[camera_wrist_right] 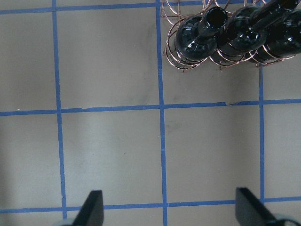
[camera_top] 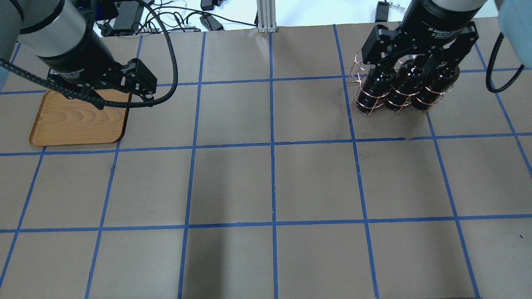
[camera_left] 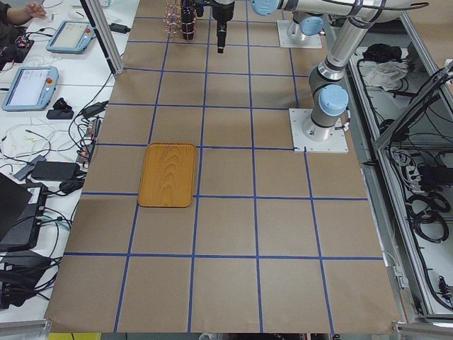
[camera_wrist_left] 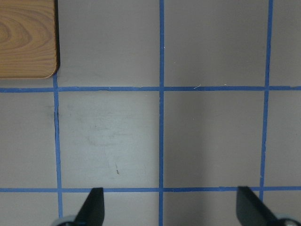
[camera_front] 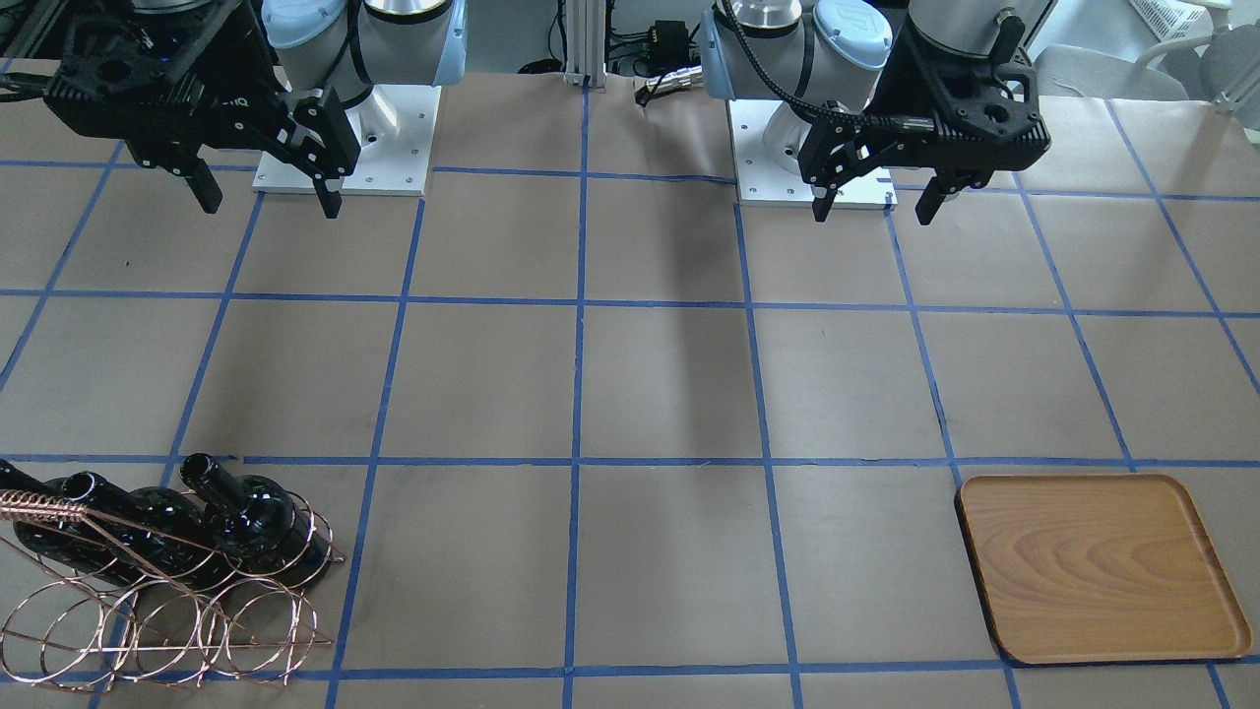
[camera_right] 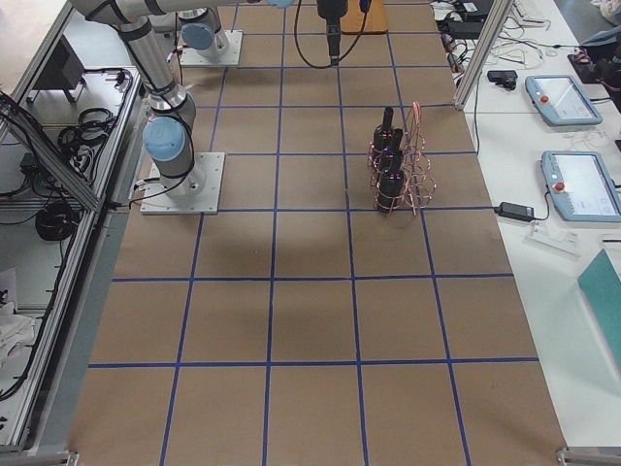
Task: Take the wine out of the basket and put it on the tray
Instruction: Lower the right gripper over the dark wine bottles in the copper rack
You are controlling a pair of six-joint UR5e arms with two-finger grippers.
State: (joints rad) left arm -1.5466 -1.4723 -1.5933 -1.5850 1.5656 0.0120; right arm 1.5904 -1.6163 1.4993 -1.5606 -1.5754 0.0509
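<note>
Bench [camera_front: 669,394] is covered in brown paper with a blue tape grid [camera_front: 579,394]. One tape line runs straight up between the left hand's [camera_front: 876,212] fingers in its wrist view, and another does the same under the right hand [camera_front: 271,205]. An aluminium post [camera_top: 264,16] stands at the bench edge beyond both hands, roughly midway between them. There's a cable tangle [camera_top: 174,18] and black adapters [camera_top: 210,21] just past the left hand. Further out that way is a white side table [camera_right: 543,301] with two teach pendants [camera_right: 553,97] and loose leads. A person's forearm [camera_left: 28,10] rests at its end.

Silver arms [camera_left: 341,49], pale-blue joint caps [camera_front: 854,30], black end effectors [camera_front: 874,210] [camera_front: 269,204].
</note>
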